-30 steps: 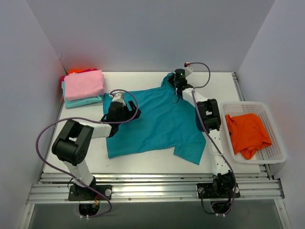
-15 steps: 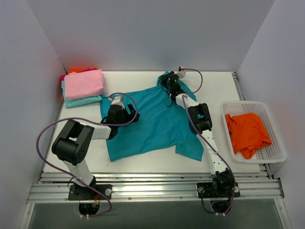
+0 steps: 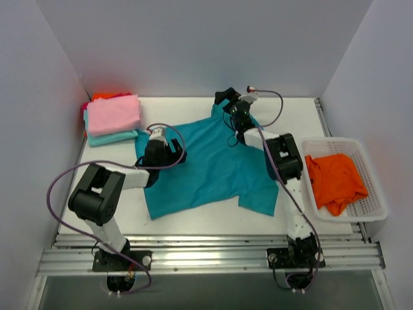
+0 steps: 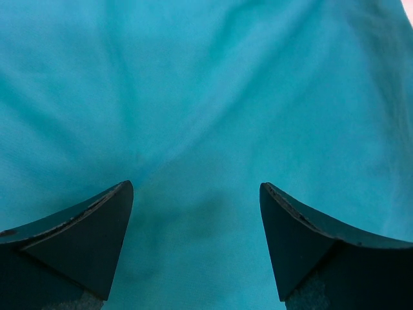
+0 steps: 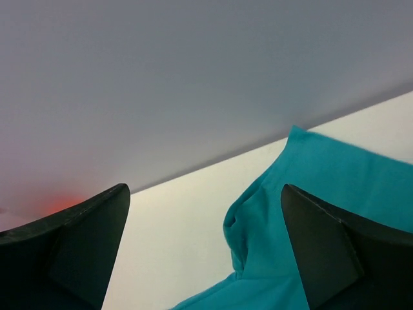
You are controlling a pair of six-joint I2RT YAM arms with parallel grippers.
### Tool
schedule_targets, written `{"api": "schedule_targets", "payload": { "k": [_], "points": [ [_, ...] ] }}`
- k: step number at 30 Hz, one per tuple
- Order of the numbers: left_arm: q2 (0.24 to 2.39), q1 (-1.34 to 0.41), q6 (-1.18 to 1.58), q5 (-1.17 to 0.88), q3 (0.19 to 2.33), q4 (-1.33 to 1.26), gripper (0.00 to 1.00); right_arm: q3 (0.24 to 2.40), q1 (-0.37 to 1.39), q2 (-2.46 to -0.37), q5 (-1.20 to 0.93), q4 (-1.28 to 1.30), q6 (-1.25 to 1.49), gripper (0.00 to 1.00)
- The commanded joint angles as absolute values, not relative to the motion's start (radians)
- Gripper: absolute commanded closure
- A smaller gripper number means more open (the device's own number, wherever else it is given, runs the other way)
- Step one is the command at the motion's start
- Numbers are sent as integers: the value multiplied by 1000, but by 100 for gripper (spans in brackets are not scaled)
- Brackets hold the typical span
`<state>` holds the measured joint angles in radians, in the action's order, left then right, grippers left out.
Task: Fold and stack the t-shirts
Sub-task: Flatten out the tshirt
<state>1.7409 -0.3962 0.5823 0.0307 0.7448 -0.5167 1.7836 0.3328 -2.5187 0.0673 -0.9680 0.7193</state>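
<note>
A deep teal t-shirt point(image 3: 213, 165) lies spread flat in the middle of the table. My left gripper point(image 3: 175, 154) hovers low over its left part, open, and only teal cloth point(image 4: 206, 116) shows between its fingers point(image 4: 90, 226). My right gripper point(image 3: 227, 101) is at the shirt's far edge, open, with a bunched teal corner point(image 5: 290, 194) lying loose on the table between and beyond its fingers point(image 5: 329, 245). Folded t-shirts are stacked at the back left, pink point(image 3: 114, 114) on top and pale aqua point(image 3: 113, 137) under it. An orange t-shirt point(image 3: 334, 181) lies crumpled in the basket.
A white mesh basket point(image 3: 373, 210) stands at the right edge of the table. A strip of orange cloth point(image 3: 106, 96) peeks out behind the stack. Grey walls close in the back and both sides. White table point(image 3: 297, 119) shows at the back right.
My right gripper pulled the teal shirt's far edge leftward, then opened and let it go. The left gripper stayed open over the shirt, shifting slightly.
</note>
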Motion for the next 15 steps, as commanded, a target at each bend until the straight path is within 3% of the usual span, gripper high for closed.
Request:
{"api": "schedule_targets", "payload": {
  "k": [1,4,6,8,12,15],
  "points": [
    [1691,-350,554,25,808,-499,12,1567,307,-2115,202,-1187,582,0],
    [1658,-322,548,12,824,-456,12,1323,305,-1858,381,-1120,496,0],
    [1614,-310,545,34,813,-439,12,1237,319,-1705,583,-900,457,0],
    [1582,-311,546,70,798,-410,12,1180,324,-1640,647,-674,469,0],
    [1497,-314,630,171,717,-379,12,1031,324,-1531,618,-516,501,0],
    [1511,-310,644,195,673,-403,12,906,298,-1546,461,-527,544,2]
  ]
}}
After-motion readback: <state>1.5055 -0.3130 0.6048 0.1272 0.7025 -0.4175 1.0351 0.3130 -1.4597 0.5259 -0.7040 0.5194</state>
